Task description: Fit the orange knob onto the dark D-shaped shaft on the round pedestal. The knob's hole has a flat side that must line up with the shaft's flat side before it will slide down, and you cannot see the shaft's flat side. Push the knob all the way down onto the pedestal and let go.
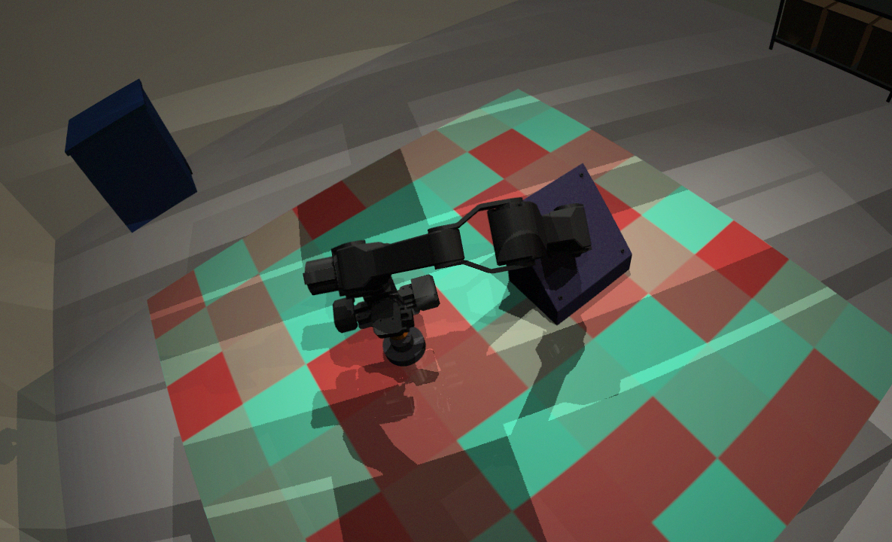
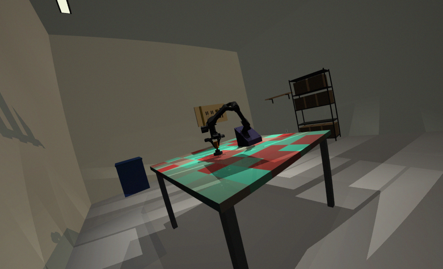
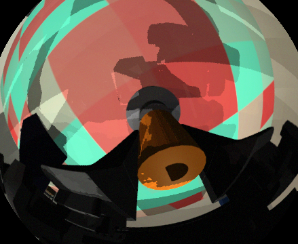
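My gripper (image 3: 159, 131) (image 1: 398, 329) (image 2: 216, 143) is shut on the orange knob (image 3: 167, 149) (image 1: 403, 335) (image 2: 217, 144). In the wrist view the knob's top face shows a dark D-shaped hole, and its lower end points down at the round dark pedestal (image 3: 155, 99) (image 1: 405, 350) (image 2: 218, 152). The knob stands upright right above the pedestal's middle. The shaft is hidden behind the knob. I cannot tell how far down the knob sits.
The arm's dark blue base block (image 1: 586, 242) (image 2: 248, 135) stands at the back right of the checkered table (image 1: 704, 377) (image 2: 249, 173). A blue bin (image 1: 129, 154) (image 2: 131, 175) and a shelf rack (image 2: 314, 103) stand on the floor away from the table.
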`<state>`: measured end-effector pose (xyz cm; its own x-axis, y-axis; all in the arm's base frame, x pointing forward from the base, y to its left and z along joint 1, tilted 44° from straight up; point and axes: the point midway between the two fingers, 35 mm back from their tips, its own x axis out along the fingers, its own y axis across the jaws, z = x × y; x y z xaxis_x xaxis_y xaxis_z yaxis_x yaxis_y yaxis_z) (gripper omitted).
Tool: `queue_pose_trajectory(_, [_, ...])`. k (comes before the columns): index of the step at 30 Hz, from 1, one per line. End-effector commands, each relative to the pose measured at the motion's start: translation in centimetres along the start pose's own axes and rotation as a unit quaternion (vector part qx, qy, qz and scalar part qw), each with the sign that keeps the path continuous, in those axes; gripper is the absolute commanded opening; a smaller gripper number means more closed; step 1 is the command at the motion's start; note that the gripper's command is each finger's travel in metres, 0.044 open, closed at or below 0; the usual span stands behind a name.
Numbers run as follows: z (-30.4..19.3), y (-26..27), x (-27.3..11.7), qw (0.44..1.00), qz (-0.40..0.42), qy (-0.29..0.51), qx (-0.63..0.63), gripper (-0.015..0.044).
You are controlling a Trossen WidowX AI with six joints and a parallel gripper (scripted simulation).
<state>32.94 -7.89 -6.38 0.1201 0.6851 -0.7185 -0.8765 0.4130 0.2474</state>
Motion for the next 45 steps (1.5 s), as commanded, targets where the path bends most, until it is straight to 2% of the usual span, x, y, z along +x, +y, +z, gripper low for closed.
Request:
queue_pose_trajectory(1, [-0.14, -0.15, -0.05, 1.0, -0.003, 0.001, -0.006, 0.0])
queue_pose_trajectory(33, [-0.18, -0.03, -0.22, 1.0, -0.003, 0.001, -0.006, 0.0])
queue_pose_trajectory(40, [-0.27, -0.12, -0.25, 0.994, -0.003, 0.001, -0.105, 0.0])
queue_pose_trajectory(45, [-0.21, -0.1, -0.14, 0.994, -0.003, 0.001, -0.11, 0.0])
